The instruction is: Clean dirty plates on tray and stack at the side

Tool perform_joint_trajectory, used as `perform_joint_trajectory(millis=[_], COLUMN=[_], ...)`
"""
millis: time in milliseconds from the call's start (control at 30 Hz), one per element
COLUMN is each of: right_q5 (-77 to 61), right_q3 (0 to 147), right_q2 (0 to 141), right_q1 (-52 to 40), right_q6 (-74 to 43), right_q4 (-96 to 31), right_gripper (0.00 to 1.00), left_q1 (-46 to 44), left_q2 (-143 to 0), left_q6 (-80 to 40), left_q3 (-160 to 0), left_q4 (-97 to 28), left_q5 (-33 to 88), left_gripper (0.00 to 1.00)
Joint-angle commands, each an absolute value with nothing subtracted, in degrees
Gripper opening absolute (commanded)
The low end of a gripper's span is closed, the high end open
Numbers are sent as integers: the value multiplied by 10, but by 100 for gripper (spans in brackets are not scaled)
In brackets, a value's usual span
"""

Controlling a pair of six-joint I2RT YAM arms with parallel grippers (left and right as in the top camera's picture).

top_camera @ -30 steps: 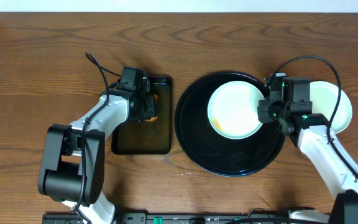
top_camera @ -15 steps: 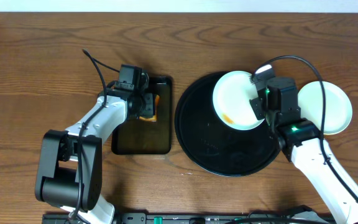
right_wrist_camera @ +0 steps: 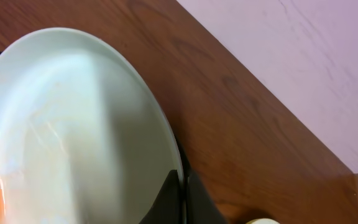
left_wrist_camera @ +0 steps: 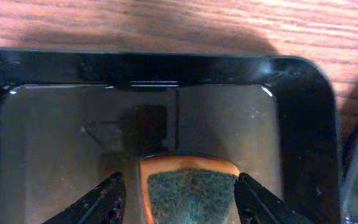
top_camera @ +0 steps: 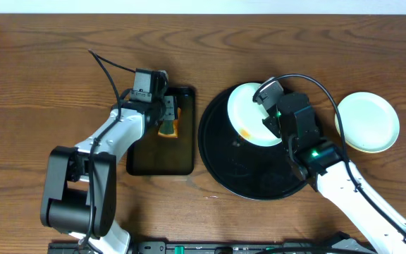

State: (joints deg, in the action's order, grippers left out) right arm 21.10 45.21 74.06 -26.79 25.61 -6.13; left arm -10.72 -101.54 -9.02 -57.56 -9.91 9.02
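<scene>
A pale plate (top_camera: 249, 113) with an orange smear near its lower edge is held tilted above the back of the round black tray (top_camera: 252, 173). My right gripper (top_camera: 272, 113) is shut on its rim. The right wrist view shows the plate's broad face, tilted, the gripper (right_wrist_camera: 182, 193) pinching its rim. A second pale plate (top_camera: 367, 121) lies flat on the bare wood to the right of the tray. My left gripper (top_camera: 166, 113) is open over an orange sponge (top_camera: 169, 128). In the left wrist view the gripper (left_wrist_camera: 182, 202) straddles the green-faced sponge (left_wrist_camera: 188, 190) with a gap at each side.
The sponge lies in a smaller rectangular black tray (top_camera: 157, 159) holding shallow liquid, left of the round tray. Wood-grain tabletop (top_camera: 41, 77) spreads to the left and back. A pale wall edge (right_wrist_camera: 303, 68) borders the far side of the table.
My left gripper has opened and let go of the sponge in the rectangular tray. My right gripper has tilted the smeared plate and carried it left and back.
</scene>
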Motion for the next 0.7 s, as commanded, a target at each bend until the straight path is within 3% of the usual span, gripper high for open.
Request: perform_joint_trajectory(millis=[0, 200, 300, 433, 667], right_q5=[251, 270, 270, 270, 270], right_q3=[458, 458, 458, 458, 458], right_q2=[733, 733, 733, 733, 733], right_q1=[-274, -274, -274, -274, -274], right_q6=[262, 262, 262, 261, 253], right_q4=[-62, -69, -74, -81, -90], right_gripper=[1, 1, 1, 1, 1], left_q1=[-107, -107, -107, -107, -107], left_q2=[-1046, -1066, -1076, -1080, -1060], left_q6=[-91, -91, -98, -103, -103], left_q3=[-582, -582, -582, -582, -583], left_q4=[-89, -76, -79, -80, -76], left_q5=[85, 85, 86, 97, 131], left_gripper=[57, 56, 50, 7, 8])
